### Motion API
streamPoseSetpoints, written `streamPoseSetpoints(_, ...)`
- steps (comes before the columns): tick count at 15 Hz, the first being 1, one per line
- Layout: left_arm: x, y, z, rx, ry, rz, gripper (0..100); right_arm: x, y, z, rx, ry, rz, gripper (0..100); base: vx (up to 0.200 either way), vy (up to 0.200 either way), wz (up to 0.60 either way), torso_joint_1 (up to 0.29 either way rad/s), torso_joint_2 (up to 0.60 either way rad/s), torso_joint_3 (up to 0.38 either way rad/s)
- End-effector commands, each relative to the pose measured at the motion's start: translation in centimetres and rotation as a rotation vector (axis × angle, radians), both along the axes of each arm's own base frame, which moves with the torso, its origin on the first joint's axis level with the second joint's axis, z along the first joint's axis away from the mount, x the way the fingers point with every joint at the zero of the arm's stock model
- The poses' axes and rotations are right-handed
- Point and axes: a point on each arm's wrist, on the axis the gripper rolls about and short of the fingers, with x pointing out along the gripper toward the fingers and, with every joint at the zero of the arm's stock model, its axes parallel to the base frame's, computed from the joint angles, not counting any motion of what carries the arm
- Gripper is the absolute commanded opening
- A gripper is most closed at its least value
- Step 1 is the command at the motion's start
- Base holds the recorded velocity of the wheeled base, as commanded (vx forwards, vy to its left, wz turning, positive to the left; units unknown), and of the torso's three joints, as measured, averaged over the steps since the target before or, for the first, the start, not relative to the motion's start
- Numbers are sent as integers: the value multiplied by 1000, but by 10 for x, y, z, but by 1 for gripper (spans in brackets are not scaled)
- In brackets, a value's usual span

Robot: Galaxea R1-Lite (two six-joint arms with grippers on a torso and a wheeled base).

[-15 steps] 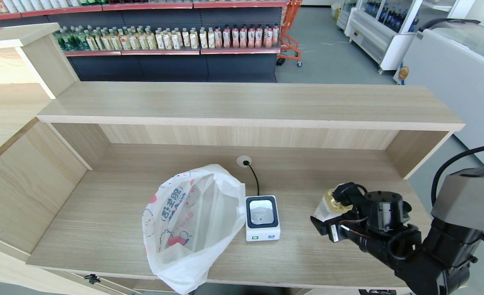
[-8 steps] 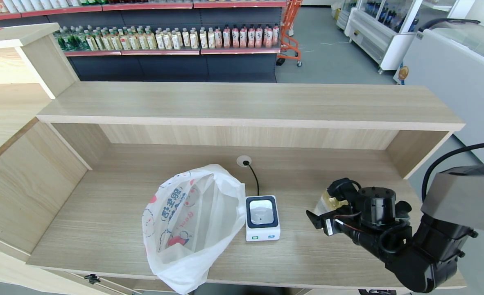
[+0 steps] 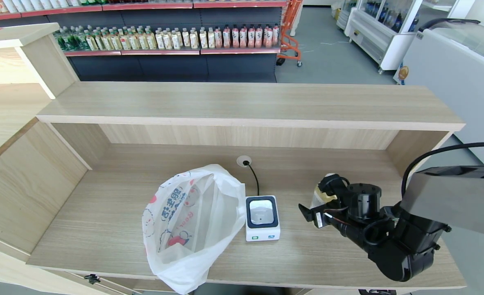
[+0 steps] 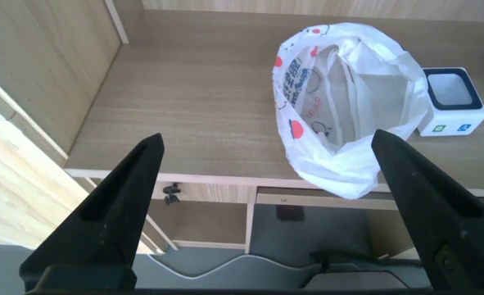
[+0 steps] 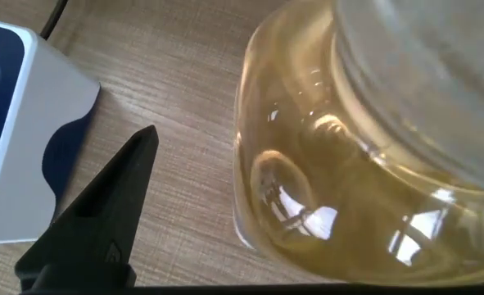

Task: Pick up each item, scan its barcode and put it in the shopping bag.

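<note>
Right arm has slid toward the robot's left over the last second, moving in around the bottle [image 3: 320,196], so the right gripper [image 3: 315,197] is now closer to the scanner [image 3: 262,217] than before; bag and scanner haven't budged.

Right now the gripper's fingers [image 5: 102,221] are open on either side of the bottle, which has a pale label and amber liquid inside; it sits over the counter [image 3: 102,205] on the robot's right, near the scanner but not over it; it's probably resting on the wood, though I can't really tell from where I'm looking.

In the right wrist view the bottle [image 5: 364,164] is right up close, with a corner of the white and dark blue scanner [image 5: 12,164] just beside it.

The scanner sits flat with its window facing up; a black cable [image 3: 253,176] runs from it back to a round hole in the counter.

The shopping bag [image 3: 188,225] is white plastic with a cartoon print, slumped open just beside the scanner on the robot's left, touching or almost touching it; its bottom hangs over the counter's near edge.

The left gripper [image 4: 268,143] hangs above that near edge with its fingers spread wide and nothing in them; below it you can see the bag [image 4: 340,106] and the scanner [image 4: 448,102].
</note>
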Motion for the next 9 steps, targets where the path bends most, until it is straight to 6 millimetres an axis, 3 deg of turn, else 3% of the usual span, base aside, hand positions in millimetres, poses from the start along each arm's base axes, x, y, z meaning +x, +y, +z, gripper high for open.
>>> streamPoseSetpoints(1,0,0,0,-1,-1,0,100,2,5,-4,12,-5,25,0,0,0,0,0,0,0)
streamPoseSetpoints(9,0,0,0,-1,-1,0,100,6,7,-2,9,-38,66,0,0,0,0,0,0,0)
